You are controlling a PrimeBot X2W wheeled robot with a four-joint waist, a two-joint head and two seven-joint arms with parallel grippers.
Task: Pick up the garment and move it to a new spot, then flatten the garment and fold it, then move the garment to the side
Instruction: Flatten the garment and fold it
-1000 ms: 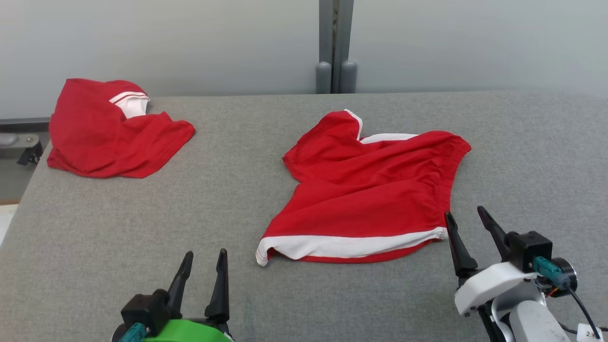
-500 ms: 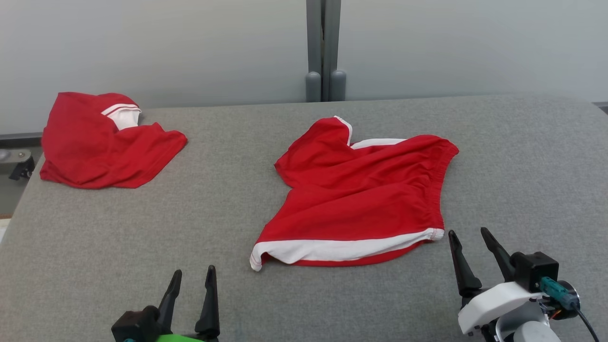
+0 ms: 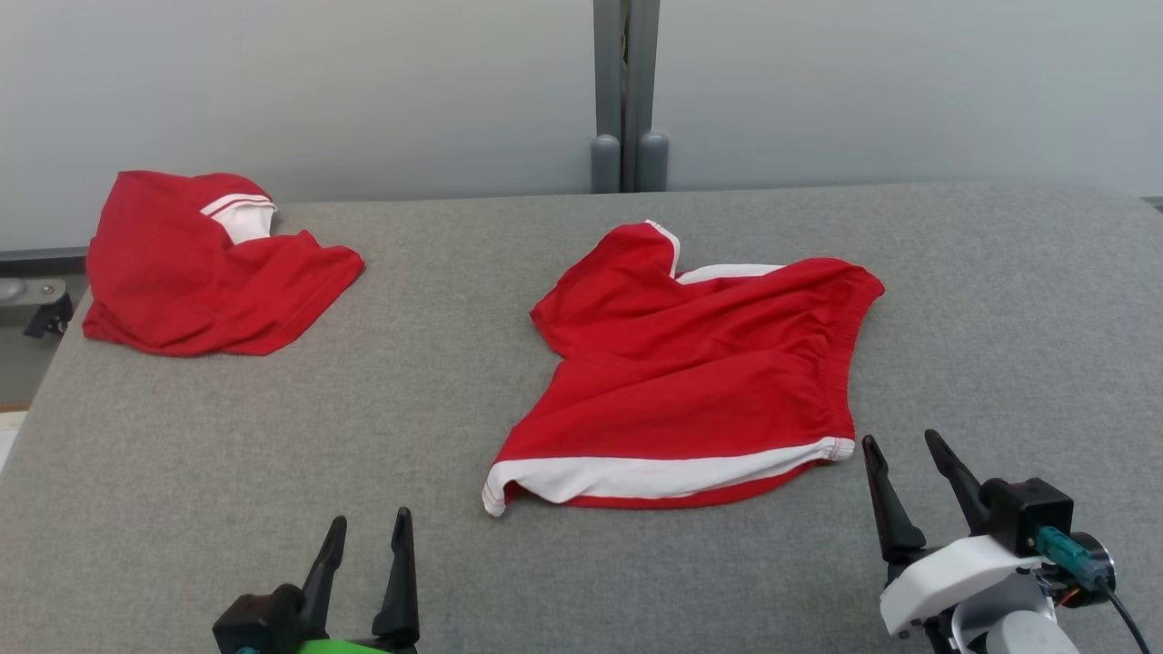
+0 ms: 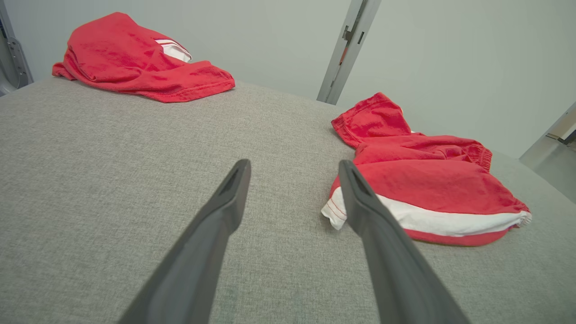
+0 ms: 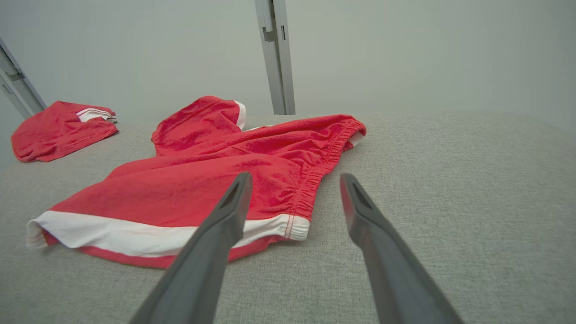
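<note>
The garment (image 3: 700,381) is a pair of red shorts with a white side stripe and an elastic waistband. It lies crumpled in the middle of the grey padded table (image 3: 436,409). My left gripper (image 3: 370,520) hovers open near the front edge, left of the garment's white-hemmed corner and apart from it. In the left wrist view the left gripper (image 4: 293,164) holds nothing, and the garment (image 4: 427,180) lies just right of it. My right gripper (image 3: 900,439) stands open just right of the waistband's near corner. In the right wrist view the right gripper (image 5: 294,176) frames that garment's (image 5: 216,175) waistband edge without touching it.
A second red piece of clothing (image 3: 200,272) with white trim lies bunched at the table's far left corner. A grey wall with a vertical metal post (image 3: 627,91) rises behind the table. Bare grey surface stretches between the two red pieces and to the right.
The head camera has shifted, so the whole picture moved. Relative to the garment, both grippers sit slightly nearer the front edge than a second ago. The garment lies as before.
</note>
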